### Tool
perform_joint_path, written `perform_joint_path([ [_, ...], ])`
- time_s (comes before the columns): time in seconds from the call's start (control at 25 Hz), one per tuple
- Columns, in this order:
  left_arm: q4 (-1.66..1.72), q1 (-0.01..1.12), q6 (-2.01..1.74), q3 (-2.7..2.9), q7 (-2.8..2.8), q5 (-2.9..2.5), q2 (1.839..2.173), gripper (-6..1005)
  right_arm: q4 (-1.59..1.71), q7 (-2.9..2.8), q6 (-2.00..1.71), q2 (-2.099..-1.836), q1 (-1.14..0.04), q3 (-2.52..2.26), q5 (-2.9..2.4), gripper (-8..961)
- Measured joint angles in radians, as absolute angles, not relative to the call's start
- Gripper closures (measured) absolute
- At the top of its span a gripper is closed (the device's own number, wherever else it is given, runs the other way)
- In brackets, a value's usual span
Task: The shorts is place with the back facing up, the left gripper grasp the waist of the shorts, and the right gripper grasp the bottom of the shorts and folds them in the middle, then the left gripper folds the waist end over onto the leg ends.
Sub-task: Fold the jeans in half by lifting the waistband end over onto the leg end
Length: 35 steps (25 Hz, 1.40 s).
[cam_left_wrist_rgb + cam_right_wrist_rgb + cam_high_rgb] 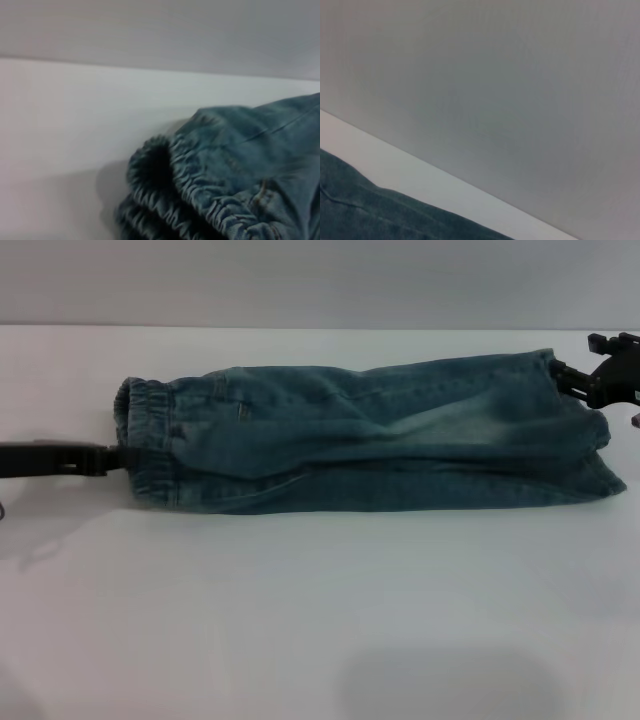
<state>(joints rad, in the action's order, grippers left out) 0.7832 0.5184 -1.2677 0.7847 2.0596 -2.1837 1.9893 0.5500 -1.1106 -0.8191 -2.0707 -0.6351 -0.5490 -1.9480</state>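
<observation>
Shorts (370, 435): faded denim, folded lengthwise, ruffled waist (145, 445).

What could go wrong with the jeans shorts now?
The left gripper holds only the edge of the waist, so the ruffled band might slip out when lifted. The right gripper sits at the far corner of the shorts; pulling there could bunch the already wrinkled denim and make a crooked fold.
</observation>
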Motion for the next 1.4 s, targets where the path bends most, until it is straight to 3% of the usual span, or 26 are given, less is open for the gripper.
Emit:
perform_joint_path([
  [0.32,0.812,0.522,-1.333,0.782,2.037,-2.08,1.97,940,0.543,-1.111,-0.819,-2.071,-0.634,-0.554,-1.948,336],
  [1.0,0.877,0.599,-1.414,0.781,2.041,-2.042,1.961,974,0.492,-1.111,-0.807,-2.074,-0.667,-0.624,-1.948,338],
  [1.4,0.788,0.555,-1.354,0.78,2.038,-2.093,1.955,992,0.514,-1.111,-0.807,-2.073,-0.646,-0.615,-1.948,337],
])
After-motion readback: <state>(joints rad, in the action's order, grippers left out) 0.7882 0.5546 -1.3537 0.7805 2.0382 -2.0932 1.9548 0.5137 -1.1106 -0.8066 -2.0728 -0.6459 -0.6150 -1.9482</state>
